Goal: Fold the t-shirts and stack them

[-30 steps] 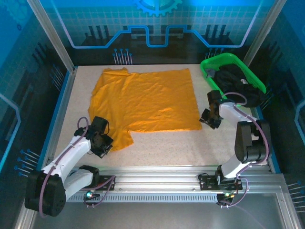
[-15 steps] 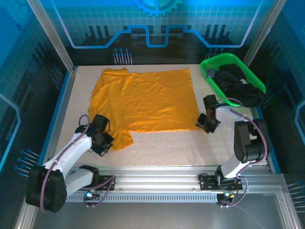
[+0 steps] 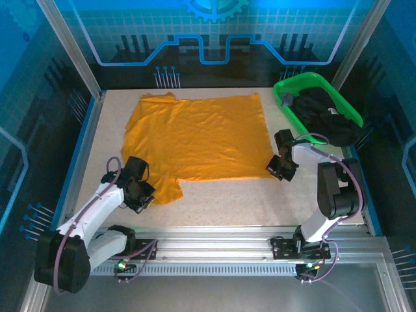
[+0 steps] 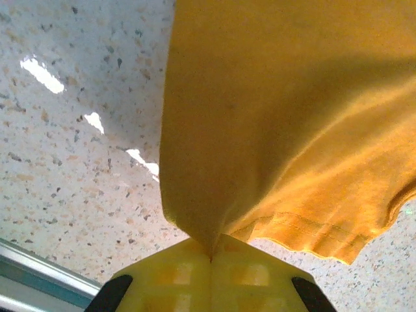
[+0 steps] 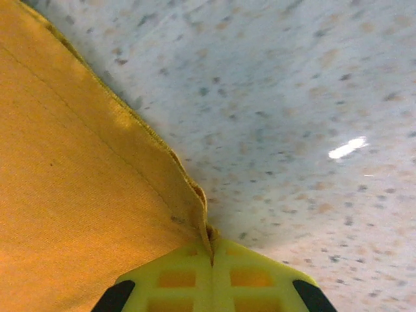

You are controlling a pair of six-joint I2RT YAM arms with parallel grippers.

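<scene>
Top external view, bottom of frame upward: two arms, two grippers. At lower left the left gripper (image 3: 140,195) stays clamped on the near sleeve of the t-shirt (image 3: 201,136). In the left wrist view the cloth is drawn to a peak between its closed yellow fingers (image 4: 169,281). Right of centre, the right gripper (image 3: 281,168) has slid leftward off the bare table (image 3: 227,201) onto the shirt's lower right corner. Its jaws, parted a second ago, are now pinched on the hem, and the right wrist view shows the hem nipped between the pads (image 5: 175,279). Judged meaning: both near corners are secured, so a first fold toward the far edge can begin. At centre lies one orange t-shirt, spread flat and unfolded, with no stack yet. At upper right stands one green basket (image 3: 284,103) holding dark cloth (image 3: 322,112); how many pieces cannot be told.
</scene>
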